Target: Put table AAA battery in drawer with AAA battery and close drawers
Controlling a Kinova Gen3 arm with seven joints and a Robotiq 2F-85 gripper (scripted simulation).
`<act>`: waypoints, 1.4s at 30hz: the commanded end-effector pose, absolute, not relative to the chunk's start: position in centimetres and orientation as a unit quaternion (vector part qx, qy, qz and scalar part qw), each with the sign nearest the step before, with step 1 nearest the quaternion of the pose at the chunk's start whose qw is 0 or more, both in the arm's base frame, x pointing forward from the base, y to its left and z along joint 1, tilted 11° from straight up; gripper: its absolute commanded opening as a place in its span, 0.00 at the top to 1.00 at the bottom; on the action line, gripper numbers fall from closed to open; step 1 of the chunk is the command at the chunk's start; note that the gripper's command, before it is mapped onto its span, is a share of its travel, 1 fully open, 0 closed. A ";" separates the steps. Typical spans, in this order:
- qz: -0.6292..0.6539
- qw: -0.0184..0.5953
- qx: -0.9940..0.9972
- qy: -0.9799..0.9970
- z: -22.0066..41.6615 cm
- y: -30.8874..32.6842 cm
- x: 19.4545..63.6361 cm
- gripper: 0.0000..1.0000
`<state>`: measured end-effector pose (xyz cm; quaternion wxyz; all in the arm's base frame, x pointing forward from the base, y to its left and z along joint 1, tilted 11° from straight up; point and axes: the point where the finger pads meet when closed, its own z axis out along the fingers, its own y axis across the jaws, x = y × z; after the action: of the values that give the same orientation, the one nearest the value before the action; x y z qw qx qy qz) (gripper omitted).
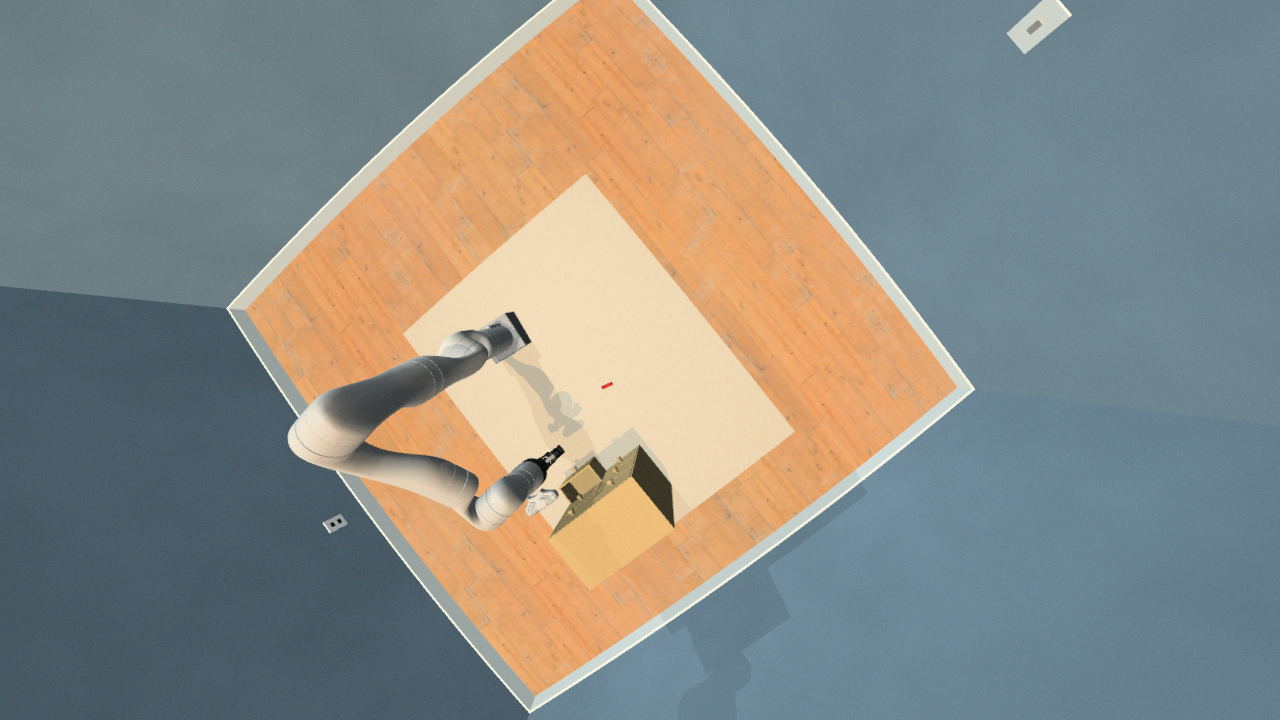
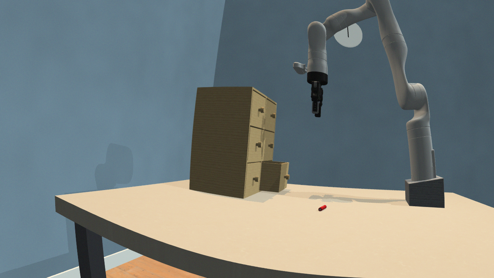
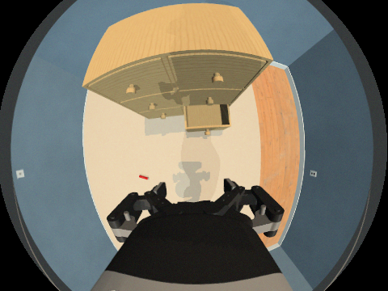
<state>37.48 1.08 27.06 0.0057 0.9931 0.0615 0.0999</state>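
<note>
A red AAA battery point(image 1: 606, 385) point(image 2: 322, 208) point(image 3: 143, 177) lies on its side on the table, out in front of the chest. The wooden chest point(image 1: 617, 532) point(image 2: 220, 141) point(image 3: 182, 32) stands upright with six drawers in two columns. Its bottom drawer point(image 1: 582, 480) point(image 2: 271, 176) point(image 3: 204, 115), on the right in the wrist view, is pulled out; no object shows in the visible part of its inside. The other five drawers look pushed in. My gripper point(image 1: 556, 452) point(image 2: 316, 114) point(image 3: 195, 187) is open and empty, pointing down, high above the table in front of the chest.
The table point(image 1: 662, 358) point(image 2: 207, 221) point(image 3: 117, 153) bears the chest, the battery and the arm's base point(image 1: 512, 336) point(image 2: 424, 192). Small knobs stick out from the drawer fronts. The chest rises high beside the gripper. Shadows of the arm fall in front of the open drawer.
</note>
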 end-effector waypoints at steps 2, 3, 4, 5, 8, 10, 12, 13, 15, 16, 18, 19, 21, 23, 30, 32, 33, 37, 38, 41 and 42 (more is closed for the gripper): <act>0.097 0.006 0.993 0.063 27.1 1.1 37.1 0.00; 0.097 0.006 0.993 0.064 27.1 1.1 37.1 0.00; 0.097 0.006 0.993 0.064 27.1 1.1 37.1 0.00; 0.097 0.006 0.993 0.064 27.1 1.1 37.1 0.00; 0.097 0.006 0.993 0.064 27.1 1.1 37.1 0.00; 0.097 0.006 0.993 0.064 27.1 1.1 37.1 0.00; 0.097 0.006 0.993 0.064 27.1 1.1 37.1 0.00; 0.097 0.006 0.993 0.064 27.1 1.1 37.1 0.00; 0.097 0.006 0.993 0.064 27.1 1.1 37.1 0.00; 0.097 0.006 0.993 0.064 27.1 1.1 37.1 0.00; 0.097 0.006 0.993 0.064 27.1 1.1 37.1 0.00; 0.097 0.006 0.993 0.064 27.1 1.1 37.1 0.00; 0.097 0.006 0.993 0.064 27.1 1.1 37.1 0.00; 0.097 0.006 0.993 0.064 27.1 1.1 37.1 0.00; 0.097 0.006 0.993 0.064 27.1 1.1 37.1 0.00; 0.097 0.006 0.993 0.064 27.1 1.0 37.1 0.00; 0.097 0.006 0.993 0.064 27.1 1.0 37.1 0.00; 0.099 0.006 0.993 0.065 26.9 0.5 37.1 0.00; 0.099 0.006 0.993 0.065 26.9 0.5 37.1 0.00; 0.099 0.006 0.993 0.065 26.8 -0.1 36.9 0.00; 0.099 0.006 0.993 0.064 26.8 -0.5 36.8 0.00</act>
<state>36.98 0.41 26.90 0.0063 0.9929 0.0694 0.0968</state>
